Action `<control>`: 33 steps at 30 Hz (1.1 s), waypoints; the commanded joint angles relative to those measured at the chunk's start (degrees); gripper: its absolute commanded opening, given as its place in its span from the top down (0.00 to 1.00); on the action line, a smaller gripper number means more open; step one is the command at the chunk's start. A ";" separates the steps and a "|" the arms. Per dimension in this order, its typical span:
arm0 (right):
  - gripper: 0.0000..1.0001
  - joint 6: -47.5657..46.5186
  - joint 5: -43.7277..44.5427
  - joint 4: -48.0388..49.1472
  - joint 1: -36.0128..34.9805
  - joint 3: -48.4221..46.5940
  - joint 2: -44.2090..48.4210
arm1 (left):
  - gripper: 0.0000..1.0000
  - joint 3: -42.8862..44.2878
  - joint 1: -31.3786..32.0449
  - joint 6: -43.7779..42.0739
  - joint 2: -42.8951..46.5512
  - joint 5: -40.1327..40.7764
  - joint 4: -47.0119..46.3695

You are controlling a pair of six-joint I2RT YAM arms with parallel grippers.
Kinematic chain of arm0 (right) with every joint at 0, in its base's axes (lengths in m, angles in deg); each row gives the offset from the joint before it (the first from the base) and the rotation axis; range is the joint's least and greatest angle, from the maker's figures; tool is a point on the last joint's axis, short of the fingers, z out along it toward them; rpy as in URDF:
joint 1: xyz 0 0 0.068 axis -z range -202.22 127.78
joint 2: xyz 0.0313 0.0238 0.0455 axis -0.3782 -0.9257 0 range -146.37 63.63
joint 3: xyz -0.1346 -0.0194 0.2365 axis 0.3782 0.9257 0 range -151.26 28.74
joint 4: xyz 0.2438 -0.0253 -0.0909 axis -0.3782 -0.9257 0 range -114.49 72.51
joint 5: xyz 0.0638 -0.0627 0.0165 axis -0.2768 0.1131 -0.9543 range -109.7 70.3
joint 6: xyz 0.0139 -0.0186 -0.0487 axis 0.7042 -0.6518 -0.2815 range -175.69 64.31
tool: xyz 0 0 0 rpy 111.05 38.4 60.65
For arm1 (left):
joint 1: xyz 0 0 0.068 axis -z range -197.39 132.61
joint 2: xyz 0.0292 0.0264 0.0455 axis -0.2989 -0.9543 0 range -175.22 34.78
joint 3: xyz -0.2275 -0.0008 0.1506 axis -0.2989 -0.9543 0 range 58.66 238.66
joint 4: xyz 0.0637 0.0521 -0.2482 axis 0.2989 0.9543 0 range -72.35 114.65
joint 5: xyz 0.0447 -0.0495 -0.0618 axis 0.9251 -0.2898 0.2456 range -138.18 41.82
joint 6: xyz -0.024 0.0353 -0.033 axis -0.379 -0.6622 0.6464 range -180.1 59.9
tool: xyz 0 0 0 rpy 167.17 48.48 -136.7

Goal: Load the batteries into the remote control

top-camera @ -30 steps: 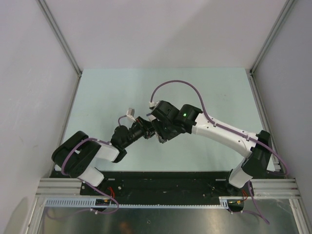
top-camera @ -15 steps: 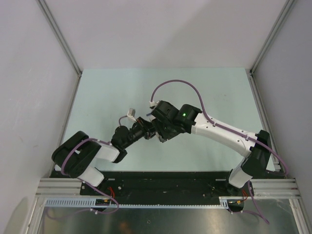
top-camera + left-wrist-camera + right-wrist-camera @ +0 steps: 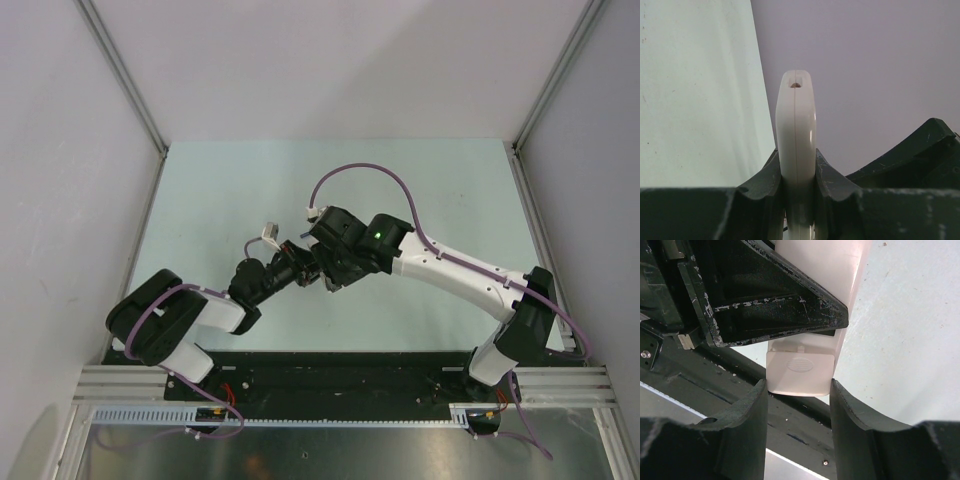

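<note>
Nothing visibly shifts: left pincer (image 3: pixel 796 165) clamps the remote control (image 3: pixel 796 125) edge-on above the desk (image 3: pixel 900 340), right pincer (image 3: pixel 799 386) pinches its battery cover (image 3: pixel 800 371) at the 6 o'clock end; a skewed pull could jam it or wrench the remote free

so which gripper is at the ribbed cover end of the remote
The right gripper: its fingers flank the ribbed cover at the end of the remote, though a firm pinch isn't certain. The left gripper is clamped shut on its body.
</note>
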 commanded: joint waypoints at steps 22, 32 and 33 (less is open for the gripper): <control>0.94 1.54 0.32 0.75 -0.44 2.00 0.77 | 1.00 0.95 0.36 1.19 1.15 0.52 -3.98; 0.94 1.37 -0.03 0.67 -0.88 0.24 -0.37 | 1.00 1.92 0.98 1.63 0.36 -0.10 -3.98; 0.94 1.28 0.14 0.67 -0.79 0.15 -0.46 | 1.00 2.01 0.98 1.81 0.19 -0.10 -3.98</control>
